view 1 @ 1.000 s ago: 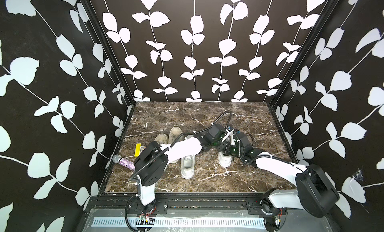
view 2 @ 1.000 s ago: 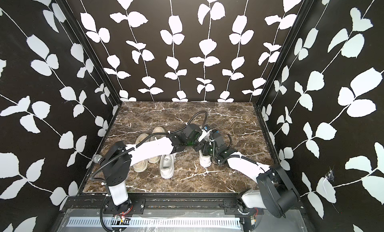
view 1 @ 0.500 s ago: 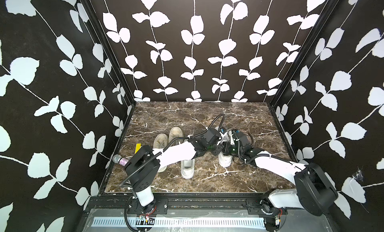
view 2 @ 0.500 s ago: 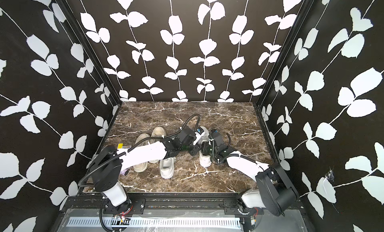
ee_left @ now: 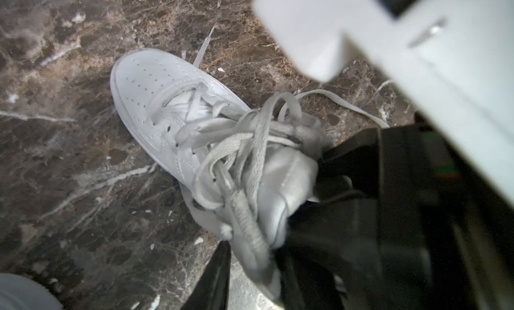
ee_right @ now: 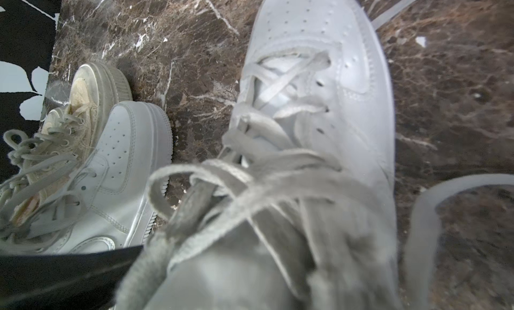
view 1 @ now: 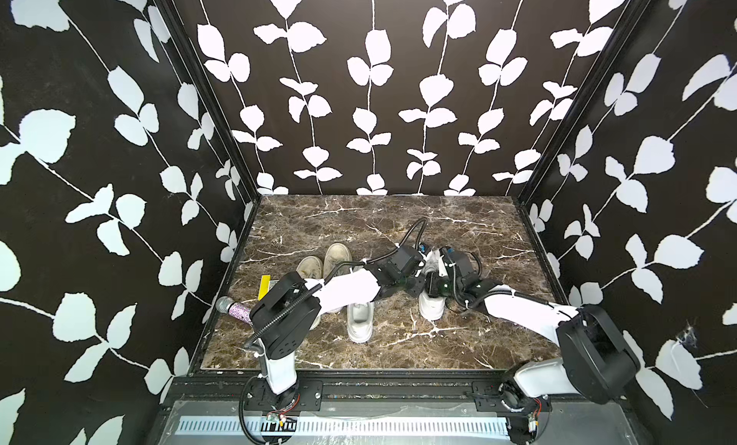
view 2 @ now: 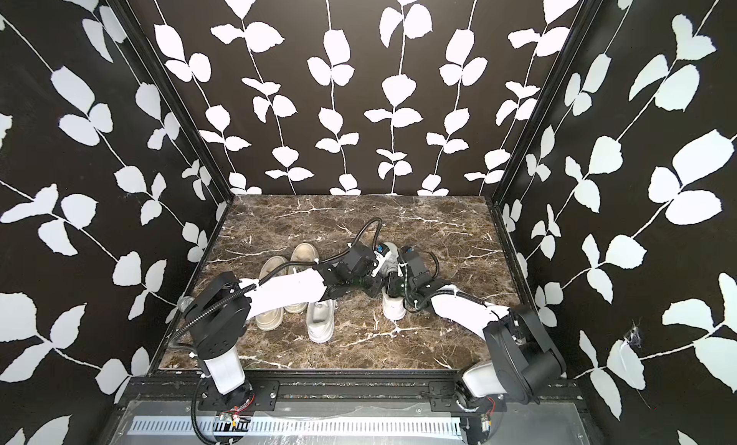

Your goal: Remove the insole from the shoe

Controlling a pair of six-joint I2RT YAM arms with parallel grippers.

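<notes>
A white lace-up shoe stands right of the middle in both top views, its toe towards the back wall. Both arms meet over its middle. My left gripper comes in from the left. In the left wrist view its dark fingers sit on either side of the shoe's padded collar, closing on it. My right gripper hangs right over the shoe's mouth. The right wrist view is filled with blurred tongue and laces, and one dark finger shows at the lower left. The insole is hidden.
A second white sneaker lies to the left under my left forearm. Further left stands a beige pair, then a yellow card and a glittery microphone by the left wall. Patterned walls enclose the marble table.
My left arm's elbow swung left and came back, and its gripper spread and is now closing again at the shoe's collar. The right arm has hardly moved.
</notes>
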